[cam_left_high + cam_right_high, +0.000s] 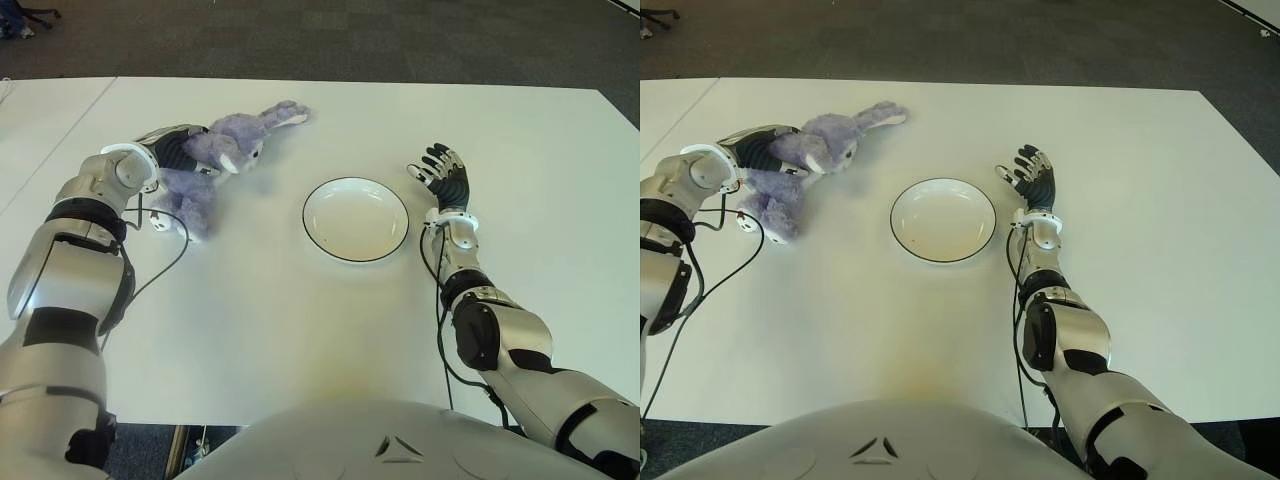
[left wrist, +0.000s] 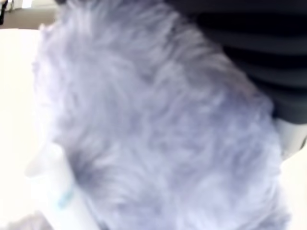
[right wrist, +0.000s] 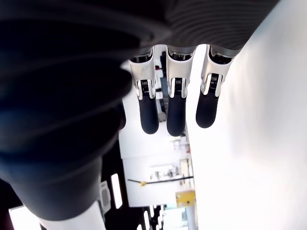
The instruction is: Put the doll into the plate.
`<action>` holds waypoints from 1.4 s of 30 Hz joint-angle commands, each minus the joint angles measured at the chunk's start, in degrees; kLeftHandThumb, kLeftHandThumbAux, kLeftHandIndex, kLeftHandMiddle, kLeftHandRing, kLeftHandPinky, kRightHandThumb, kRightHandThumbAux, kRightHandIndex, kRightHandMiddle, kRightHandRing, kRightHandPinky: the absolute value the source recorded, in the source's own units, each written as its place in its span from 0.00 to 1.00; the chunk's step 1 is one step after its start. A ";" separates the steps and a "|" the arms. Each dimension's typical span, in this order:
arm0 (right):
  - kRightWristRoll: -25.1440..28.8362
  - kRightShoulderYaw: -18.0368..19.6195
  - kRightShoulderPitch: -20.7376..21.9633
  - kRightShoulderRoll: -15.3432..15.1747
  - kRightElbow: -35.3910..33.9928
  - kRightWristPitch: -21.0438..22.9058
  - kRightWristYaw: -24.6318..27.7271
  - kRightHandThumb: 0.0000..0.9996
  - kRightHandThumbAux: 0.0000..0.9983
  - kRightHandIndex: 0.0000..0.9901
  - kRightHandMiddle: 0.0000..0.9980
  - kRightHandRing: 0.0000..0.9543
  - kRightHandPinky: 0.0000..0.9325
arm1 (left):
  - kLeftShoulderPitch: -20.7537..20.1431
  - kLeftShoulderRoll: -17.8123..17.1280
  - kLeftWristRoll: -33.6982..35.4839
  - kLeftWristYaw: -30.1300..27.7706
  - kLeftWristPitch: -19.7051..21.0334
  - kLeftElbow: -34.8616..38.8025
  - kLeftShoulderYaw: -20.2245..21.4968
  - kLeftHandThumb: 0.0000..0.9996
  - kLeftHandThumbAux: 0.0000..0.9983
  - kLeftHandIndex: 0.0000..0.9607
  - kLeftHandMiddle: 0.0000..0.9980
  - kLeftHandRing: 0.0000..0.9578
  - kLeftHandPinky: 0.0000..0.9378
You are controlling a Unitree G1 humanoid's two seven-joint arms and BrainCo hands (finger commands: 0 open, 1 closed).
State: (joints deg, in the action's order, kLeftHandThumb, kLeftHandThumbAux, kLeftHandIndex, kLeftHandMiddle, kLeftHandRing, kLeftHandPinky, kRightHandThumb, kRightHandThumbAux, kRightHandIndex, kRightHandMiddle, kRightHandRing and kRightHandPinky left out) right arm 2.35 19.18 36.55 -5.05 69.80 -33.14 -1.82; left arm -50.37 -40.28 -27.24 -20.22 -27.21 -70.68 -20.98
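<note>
Doll (image 1: 215, 160), left robot hand (image 1: 180, 150) open against it

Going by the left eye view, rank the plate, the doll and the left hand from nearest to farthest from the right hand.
1. The plate, empty, just to the left of the open right hand.
2. The doll, lying on the table's left part, beyond the plate.
3. The left hand, farthest left, against the doll's far side.

Head stereo pair: looks down and forward over the white table (image 1: 300, 340), both eyes sharing plate (image 1: 356, 219) and doll (image 1: 205, 160) | left wrist: pressed against purple fur | right wrist: close behind its fingers (image 3: 175, 108).
</note>
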 commanded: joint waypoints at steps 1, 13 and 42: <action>-0.16 0.07 -11.57 3.31 7.71 7.62 -1.14 0.08 0.91 0.21 0.25 0.26 0.27 | 6.18 2.46 3.64 -13.75 -0.59 4.57 0.06 0.00 0.49 0.00 0.00 0.00 0.00; -1.21 -1.20 -11.56 3.26 7.74 7.94 -3.95 0.07 0.91 0.22 0.26 0.28 0.30 | 8.92 2.79 5.08 -24.39 2.83 9.98 -2.12 0.00 0.45 0.00 0.00 0.00 0.00; 0.78 0.48 -11.38 3.72 7.67 7.99 -2.58 0.08 0.92 0.22 0.26 0.27 0.29 | 13.55 6.43 -8.79 24.80 5.77 9.25 -6.43 0.74 0.70 0.46 0.76 0.81 0.82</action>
State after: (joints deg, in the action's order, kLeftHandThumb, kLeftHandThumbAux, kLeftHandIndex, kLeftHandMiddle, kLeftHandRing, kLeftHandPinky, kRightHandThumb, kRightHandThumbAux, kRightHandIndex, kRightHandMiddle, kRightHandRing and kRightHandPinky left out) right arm 2.34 18.80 36.49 -5.00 69.81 -33.14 -4.40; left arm -41.28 -37.34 -29.65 -2.29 -26.80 -59.03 -23.69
